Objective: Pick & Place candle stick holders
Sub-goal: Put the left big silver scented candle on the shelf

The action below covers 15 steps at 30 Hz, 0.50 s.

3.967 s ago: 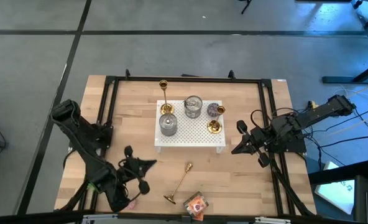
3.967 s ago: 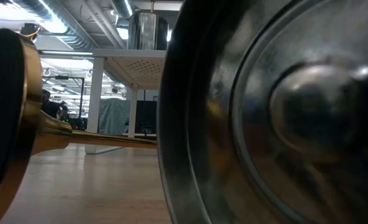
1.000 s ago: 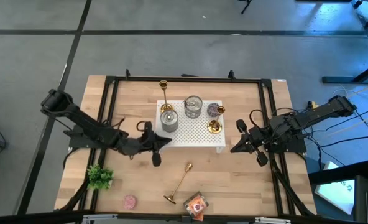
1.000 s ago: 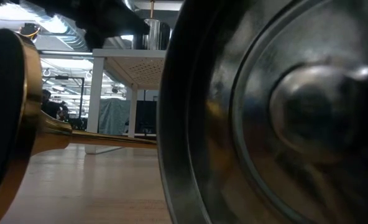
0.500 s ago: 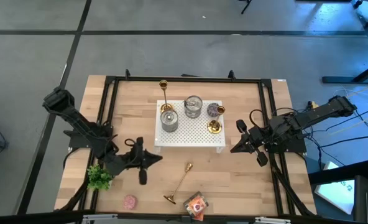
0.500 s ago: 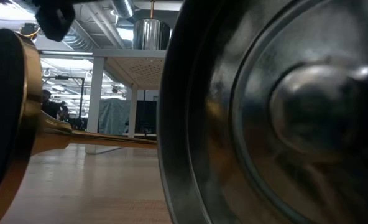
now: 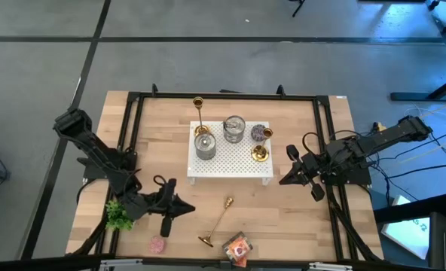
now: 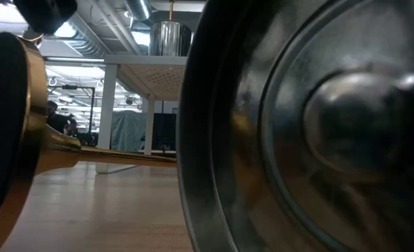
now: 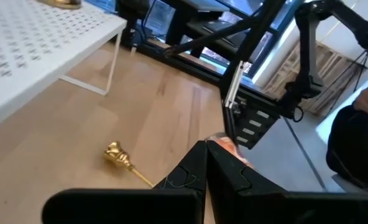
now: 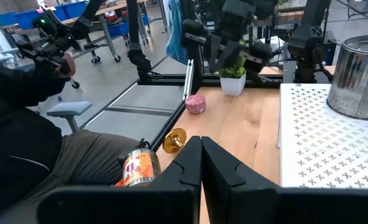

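On the wooden table (image 7: 298,226) a white perforated stand (image 7: 230,162) carries two upright candle stick holders: a tall one (image 7: 199,113) at its far left corner and a short one (image 7: 261,153) near its right edge. Between them on the stand sit two silver tins (image 7: 203,147) and a small purple candle (image 7: 261,133). A third candle stick holder (image 7: 219,223) lies on its side on the bare wood in front of the stand, its base toward the near edge and its small cup toward the stand (the low view shows that base very close, at its left edge). The left pincer (image 7: 179,210) hangs just left of this fallen holder, fingers pressed together and holding nothing, apart from the gold stem. Beside the left arm stands a small green plant (image 7: 118,214), with a pink candle (image 7: 157,244) close to the table's near edge and a metal tin with an orange label (image 7: 236,247) by the fallen holder's base. The right pincer (image 7: 288,178) waits at the right side of the table, just beside the stand's right end, its fingers likewise together and empty.
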### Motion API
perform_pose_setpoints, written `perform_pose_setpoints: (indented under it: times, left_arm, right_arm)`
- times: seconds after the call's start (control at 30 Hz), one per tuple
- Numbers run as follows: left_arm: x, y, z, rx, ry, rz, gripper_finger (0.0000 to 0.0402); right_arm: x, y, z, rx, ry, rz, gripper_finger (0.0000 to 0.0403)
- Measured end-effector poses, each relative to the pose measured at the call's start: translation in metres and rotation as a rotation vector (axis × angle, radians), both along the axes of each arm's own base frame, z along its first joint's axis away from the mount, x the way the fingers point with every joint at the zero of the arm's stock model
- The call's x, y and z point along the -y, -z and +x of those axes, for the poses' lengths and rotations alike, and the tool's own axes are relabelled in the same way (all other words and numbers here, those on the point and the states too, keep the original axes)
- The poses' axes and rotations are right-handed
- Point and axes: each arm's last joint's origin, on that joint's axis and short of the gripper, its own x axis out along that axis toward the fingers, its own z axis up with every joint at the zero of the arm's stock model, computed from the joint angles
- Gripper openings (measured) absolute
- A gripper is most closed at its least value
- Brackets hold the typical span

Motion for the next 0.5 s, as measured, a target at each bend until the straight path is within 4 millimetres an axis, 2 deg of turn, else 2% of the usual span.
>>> perform_pose_setpoints:
  times: [0.17, 0.5]
  left_arm:
    - [0.011, -0.017, 0.006, -0.010, 0.012, 0.055, 0.0001]
    - [0.037, -0.018, 0.041, -0.108, 0.122, 0.042, 0.0001]
  right_arm:
    - [0.000, 0.000, 0.000, -0.002, 0.001, 0.004, 0.0005]
    - [0.000, 0.002, 0.000, -0.027, 0.004, 0.011, 0.0005]
